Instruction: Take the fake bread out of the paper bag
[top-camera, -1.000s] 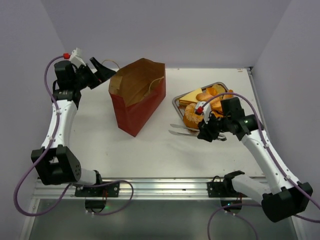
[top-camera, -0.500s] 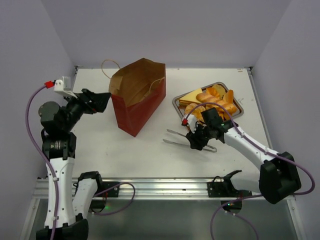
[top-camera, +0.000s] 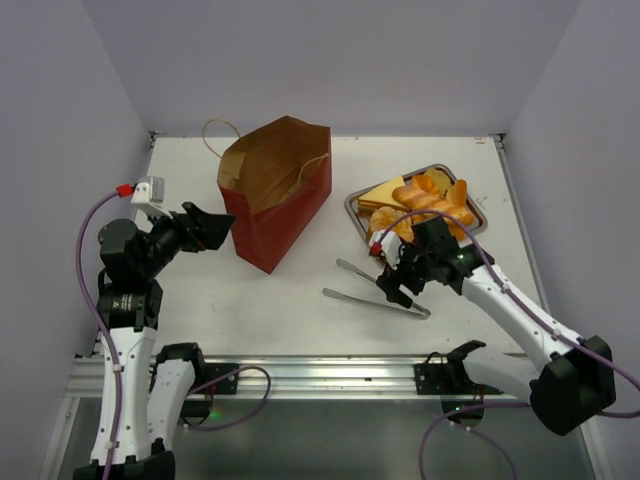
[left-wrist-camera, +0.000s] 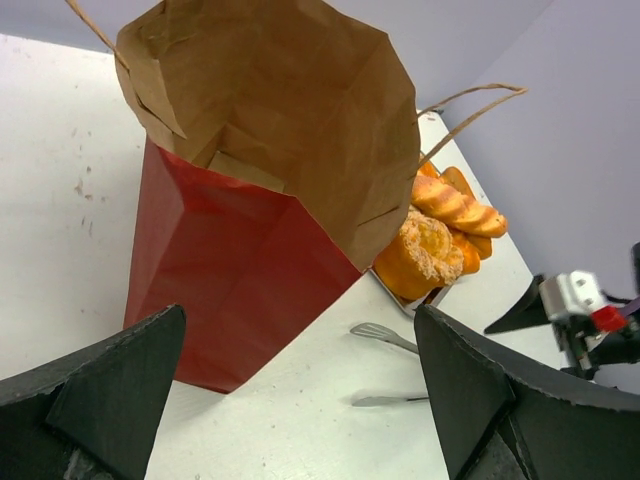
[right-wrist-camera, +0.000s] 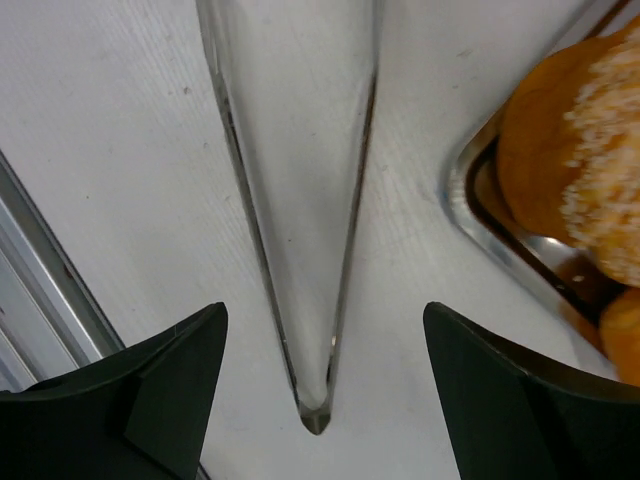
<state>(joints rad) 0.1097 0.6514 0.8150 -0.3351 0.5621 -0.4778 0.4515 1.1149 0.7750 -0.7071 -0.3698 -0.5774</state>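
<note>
The red paper bag (top-camera: 278, 205) stands open at the back middle of the table; in the left wrist view (left-wrist-camera: 235, 265) its brown inside shows no bread. The fake bread (top-camera: 425, 203), a yellow sandwich, orange rolls and a braided loaf (left-wrist-camera: 457, 206), is piled on a steel tray (top-camera: 348, 203) right of the bag. My left gripper (top-camera: 207, 228) is open and empty, just left of the bag's base. My right gripper (top-camera: 396, 285) is open, low over the closed end of the metal tongs (right-wrist-camera: 300, 220) lying in front of the tray.
The tongs (top-camera: 350, 297) lie on the table with their tips pointing left toward the bag. The tray's rim (right-wrist-camera: 478, 232) and a sugared roll (right-wrist-camera: 575, 160) are close behind my right gripper. The bag's string handles (top-camera: 212, 132) stick out at the back. Walls enclose the table.
My left arm has swung from the bag's back handle down to its near left side. My right gripper has moved lower, and the tongs have shifted with it.
</note>
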